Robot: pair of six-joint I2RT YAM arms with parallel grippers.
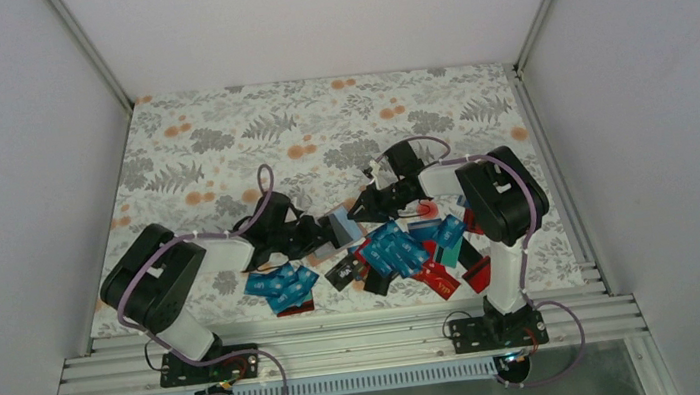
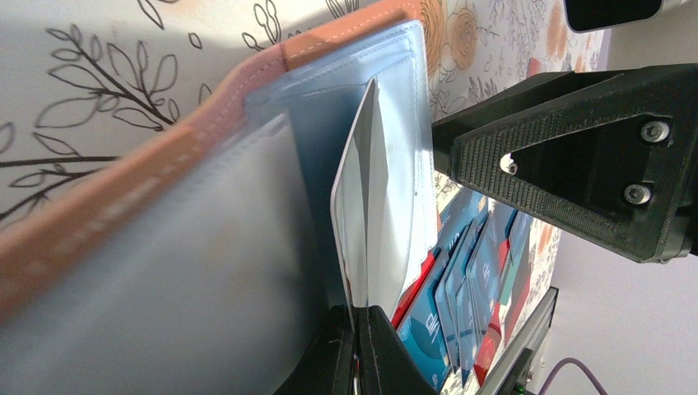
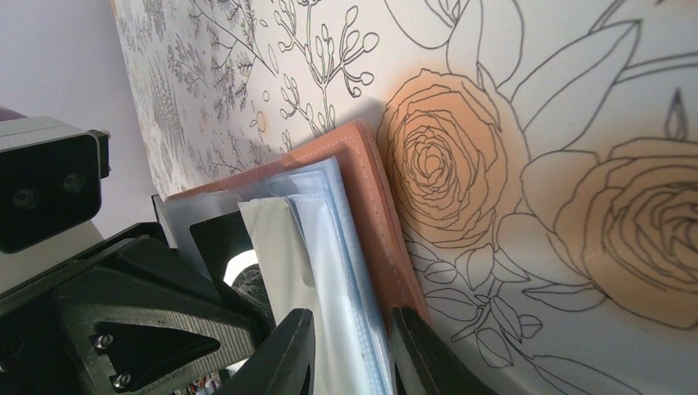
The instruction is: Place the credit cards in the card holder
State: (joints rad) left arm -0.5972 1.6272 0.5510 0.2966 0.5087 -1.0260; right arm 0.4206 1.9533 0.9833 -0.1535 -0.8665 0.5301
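The card holder [image 3: 374, 197], tan-pink leather with clear plastic sleeves, lies open on the floral cloth. My right gripper [image 3: 354, 354] is partly open at its edge, one finger on the leather cover and one on the sleeves. My left gripper [image 2: 355, 329] is shut on one credit card [image 2: 362, 206], seen edge-on with a pale face, which stands partly inside a clear sleeve [image 2: 346, 107]. In the top view both grippers meet at the holder [image 1: 347, 224] mid-table. The other credit cards [image 1: 403, 251] lie in a loose pile below it, mostly blue with some red.
A second cluster of blue cards [image 1: 281, 284] lies by the left arm, with a black card [image 1: 340, 272] between the clusters. The right gripper's black body [image 2: 576, 156] sits close beside the holder. An aluminium rail [image 1: 343, 339] runs along the near edge.
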